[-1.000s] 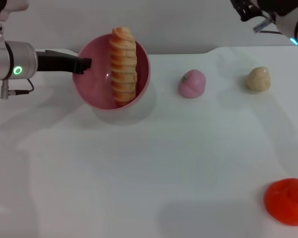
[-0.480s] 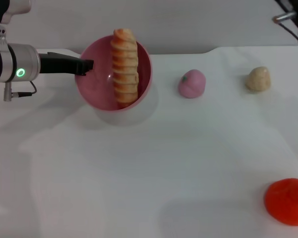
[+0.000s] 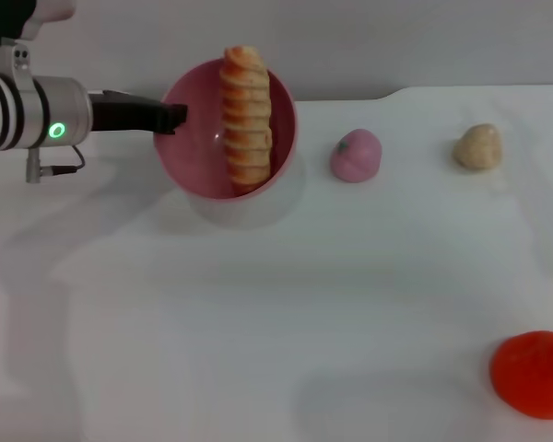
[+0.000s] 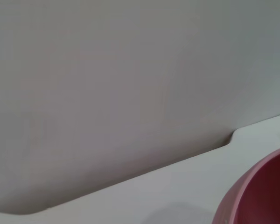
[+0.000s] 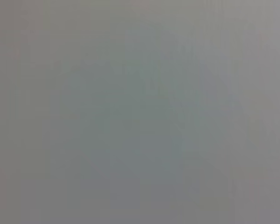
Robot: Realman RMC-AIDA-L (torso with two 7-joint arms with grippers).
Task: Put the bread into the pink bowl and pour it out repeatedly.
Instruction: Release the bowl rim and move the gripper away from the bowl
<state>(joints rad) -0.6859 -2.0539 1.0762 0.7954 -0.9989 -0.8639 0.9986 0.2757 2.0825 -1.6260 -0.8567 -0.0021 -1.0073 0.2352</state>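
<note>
The pink bowl (image 3: 229, 129) has shifted rightward, tilted above the table (image 3: 258, 313), the left gripper (image 3: 177, 117) clamped on its rim, the bread (image 3: 247, 116) lying inside.

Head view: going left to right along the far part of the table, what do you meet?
Left gripper at the rim of the pink bowl → bread inside the bowl → pink peach toy → beige lump.

Showing only a flat, featureless grey field across the right wrist view. Revealing no fingers, so nothing placing itself beside or between them. Nothing else distinguishable.
</note>
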